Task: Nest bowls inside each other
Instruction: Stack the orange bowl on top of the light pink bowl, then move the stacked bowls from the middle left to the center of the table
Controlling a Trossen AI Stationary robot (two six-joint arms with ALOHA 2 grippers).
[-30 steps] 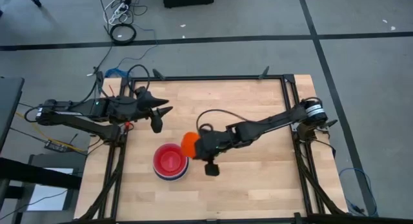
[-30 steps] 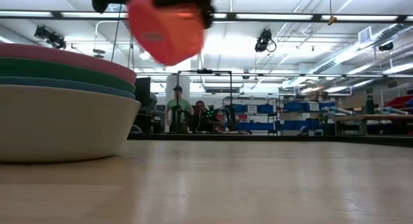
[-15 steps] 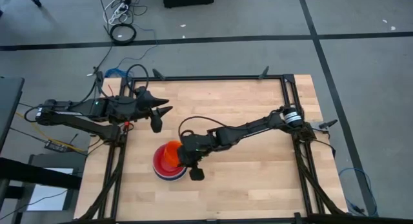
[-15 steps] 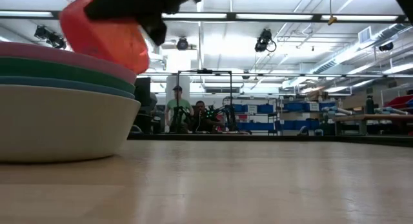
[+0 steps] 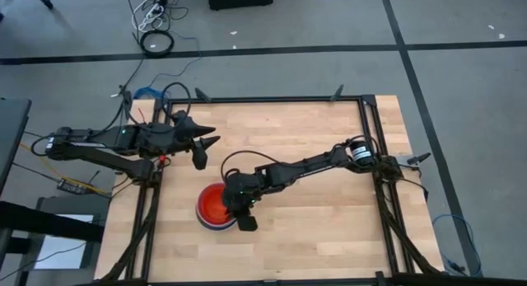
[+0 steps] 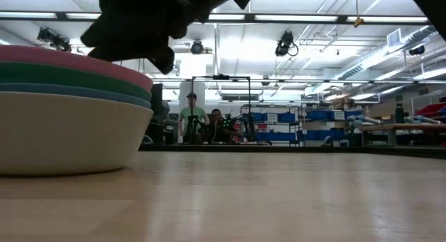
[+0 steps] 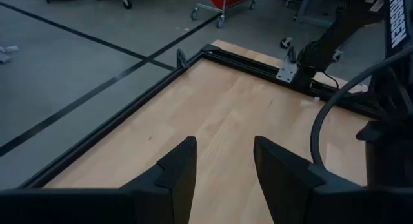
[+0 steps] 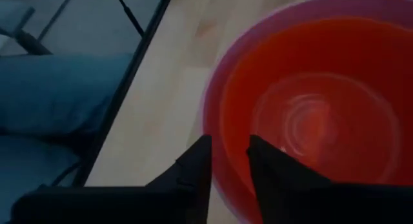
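The bowls stand nested in one stack (image 5: 212, 210) on the table's near left. In the low view the stack (image 6: 63, 123) shows a pale grey-white outer bowl with blue, green and pink rims above it. The orange-red bowl (image 8: 310, 121) lies innermost, inside the magenta one (image 8: 213, 101). My right gripper (image 8: 229, 153) is open and straddles the stack's right rim, one finger over the orange-red bowl's hollow and one outside. My left gripper (image 7: 222, 162) waits open above the far left of the table (image 5: 210, 146). My right gripper (image 5: 235, 205) slants down from the table's right over the orange-red bowl's right rim (image 8: 222, 130), which runs through the gap between its fingers. I cannot tell whether either finger touches that rim. The bowl rests level in the stack.
A black rail frame (image 5: 366, 146) borders the wooden table. Bare wood (image 5: 313, 224) lies right of the stack and at the far side. In the low view people (image 6: 191, 116) stand in the room beyond the table.
My right gripper has gone toward the table's left edge and down, carrying the orange-red bowl from the air right of the stack to over it. The bowl, tilted and lifted clear before, now sits level inside the magenta bowl.
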